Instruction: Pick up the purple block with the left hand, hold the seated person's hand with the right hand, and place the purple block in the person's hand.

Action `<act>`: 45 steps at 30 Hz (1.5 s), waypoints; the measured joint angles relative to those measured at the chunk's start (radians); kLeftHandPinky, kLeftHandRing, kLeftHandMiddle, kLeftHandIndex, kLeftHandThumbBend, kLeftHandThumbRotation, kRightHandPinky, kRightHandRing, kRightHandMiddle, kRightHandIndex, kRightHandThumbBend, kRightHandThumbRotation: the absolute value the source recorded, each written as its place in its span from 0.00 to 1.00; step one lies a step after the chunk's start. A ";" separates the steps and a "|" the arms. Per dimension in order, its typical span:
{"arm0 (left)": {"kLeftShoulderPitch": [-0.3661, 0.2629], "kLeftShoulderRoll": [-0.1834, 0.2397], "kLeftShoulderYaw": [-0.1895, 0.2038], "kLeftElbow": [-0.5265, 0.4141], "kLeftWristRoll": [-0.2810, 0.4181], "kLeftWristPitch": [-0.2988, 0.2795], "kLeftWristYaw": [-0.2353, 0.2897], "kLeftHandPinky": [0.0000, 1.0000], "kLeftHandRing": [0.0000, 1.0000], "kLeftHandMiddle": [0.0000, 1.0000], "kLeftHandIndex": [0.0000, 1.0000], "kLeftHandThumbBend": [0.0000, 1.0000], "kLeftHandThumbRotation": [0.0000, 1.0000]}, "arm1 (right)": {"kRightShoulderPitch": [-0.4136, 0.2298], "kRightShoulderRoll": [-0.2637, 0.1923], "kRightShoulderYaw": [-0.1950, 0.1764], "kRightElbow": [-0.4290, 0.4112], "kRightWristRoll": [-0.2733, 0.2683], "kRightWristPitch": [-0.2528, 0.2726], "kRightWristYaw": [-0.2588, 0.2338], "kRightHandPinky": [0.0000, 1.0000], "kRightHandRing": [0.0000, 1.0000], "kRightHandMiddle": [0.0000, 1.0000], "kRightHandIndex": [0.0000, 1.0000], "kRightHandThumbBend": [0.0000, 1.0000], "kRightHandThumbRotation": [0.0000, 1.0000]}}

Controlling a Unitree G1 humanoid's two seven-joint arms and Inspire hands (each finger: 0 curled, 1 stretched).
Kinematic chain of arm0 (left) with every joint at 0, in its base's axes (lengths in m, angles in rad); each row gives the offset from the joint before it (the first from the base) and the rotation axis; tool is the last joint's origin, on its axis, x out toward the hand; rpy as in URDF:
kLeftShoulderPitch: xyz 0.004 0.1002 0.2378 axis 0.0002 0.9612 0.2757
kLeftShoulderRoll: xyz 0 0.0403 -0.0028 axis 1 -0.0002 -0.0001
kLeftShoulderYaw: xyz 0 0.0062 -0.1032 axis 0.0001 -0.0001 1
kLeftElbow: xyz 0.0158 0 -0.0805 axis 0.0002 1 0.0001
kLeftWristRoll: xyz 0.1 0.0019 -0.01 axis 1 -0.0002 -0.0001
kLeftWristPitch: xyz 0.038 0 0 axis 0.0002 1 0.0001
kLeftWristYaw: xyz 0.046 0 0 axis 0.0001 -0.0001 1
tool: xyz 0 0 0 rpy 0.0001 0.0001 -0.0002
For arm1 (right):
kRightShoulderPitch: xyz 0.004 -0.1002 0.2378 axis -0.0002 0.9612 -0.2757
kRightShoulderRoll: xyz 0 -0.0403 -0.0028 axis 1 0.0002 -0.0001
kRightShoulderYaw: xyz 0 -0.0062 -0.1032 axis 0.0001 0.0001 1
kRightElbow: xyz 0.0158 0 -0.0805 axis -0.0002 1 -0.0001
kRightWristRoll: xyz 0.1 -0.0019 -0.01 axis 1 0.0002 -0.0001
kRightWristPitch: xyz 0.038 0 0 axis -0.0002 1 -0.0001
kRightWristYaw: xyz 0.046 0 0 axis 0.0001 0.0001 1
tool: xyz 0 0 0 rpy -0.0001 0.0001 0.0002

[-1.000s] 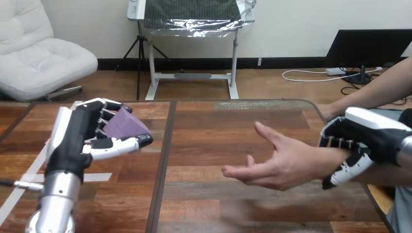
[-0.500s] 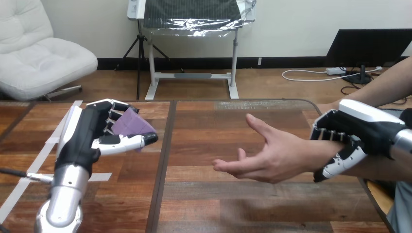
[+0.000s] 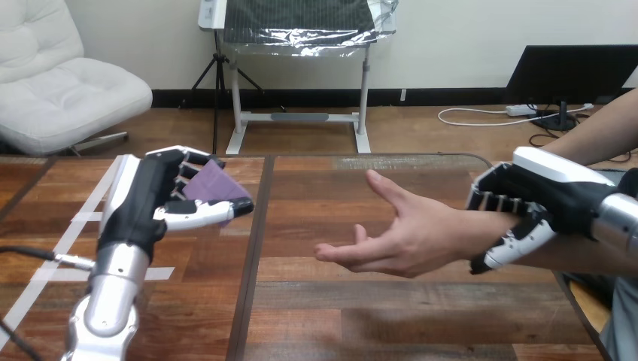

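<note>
At the left of the frame the left hand point(image 3: 147, 207) is raised above the bench point(image 3: 338, 301), its fingers and thumb curled round the purple block point(image 3: 214, 183) and pinching it. The block is well clear of the wood. Over the last second this hand has carried the block rightward and a little higher, toward the middle of the frame.

At centre right the person's hand point(image 3: 410, 233) is held sideways, thumb up, with relaxed, spread fingers. It has been drawn leftward, so the gap to the block has narrowed from both sides, though the two are not yet close.

At the right edge the right hand point(image 3: 538, 199) grips the person's wrist, fingers wrapped over the top and thumb tucked beneath. It has moved left with the wrist.

I judge pick-up and hold done and the handover underway. The only receptacle is that open hand, and nothing lies in it yet.
</note>
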 measured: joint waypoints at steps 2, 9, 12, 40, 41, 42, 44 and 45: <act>-0.008 -0.002 -0.004 0.006 0.000 -0.001 0.000 0.28 0.34 0.42 0.46 0.62 0.00 | 0.000 0.003 0.000 -0.008 0.000 0.004 0.001 0.36 0.41 0.47 0.51 0.84 0.16; -0.039 -0.011 -0.015 0.031 -0.003 -0.015 0.000 0.27 0.33 0.41 0.45 0.61 0.00 | -0.004 0.012 0.000 -0.029 0.000 0.008 0.006 0.35 0.41 0.46 0.51 0.84 0.18; -0.050 -0.014 -0.022 0.038 -0.003 -0.017 0.002 0.27 0.33 0.41 0.45 0.62 0.00 | -0.008 0.019 0.000 -0.033 0.002 0.007 0.007 0.35 0.40 0.46 0.51 0.84 0.18; -0.136 -0.094 -0.072 0.082 -0.004 -0.029 0.013 0.26 0.33 0.41 0.45 0.62 0.00 | -0.062 0.086 0.009 -0.109 -0.002 0.062 0.027 0.36 0.41 0.47 0.50 0.85 0.21; -0.138 -0.098 -0.075 0.082 -0.004 -0.029 0.013 0.26 0.33 0.41 0.45 0.62 0.00 | -0.064 0.087 0.010 -0.109 -0.003 0.062 0.027 0.36 0.41 0.47 0.50 0.85 0.21; -0.140 -0.102 -0.077 0.082 -0.004 -0.029 0.013 0.26 0.33 0.41 0.45 0.62 0.00 | -0.066 0.088 0.011 -0.110 -0.003 0.062 0.027 0.36 0.41 0.47 0.50 0.85 0.21; -0.145 -0.109 -0.082 0.083 -0.004 -0.029 0.013 0.26 0.33 0.41 0.45 0.62 0.00 | -0.070 0.090 0.012 -0.112 -0.003 0.062 0.027 0.35 0.41 0.47 0.50 0.85 0.22; -0.147 -0.112 -0.084 0.083 -0.004 -0.029 0.013 0.27 0.33 0.41 0.45 0.61 0.00 | -0.071 0.091 0.012 -0.113 -0.003 0.063 0.027 0.35 0.41 0.47 0.50 0.85 0.22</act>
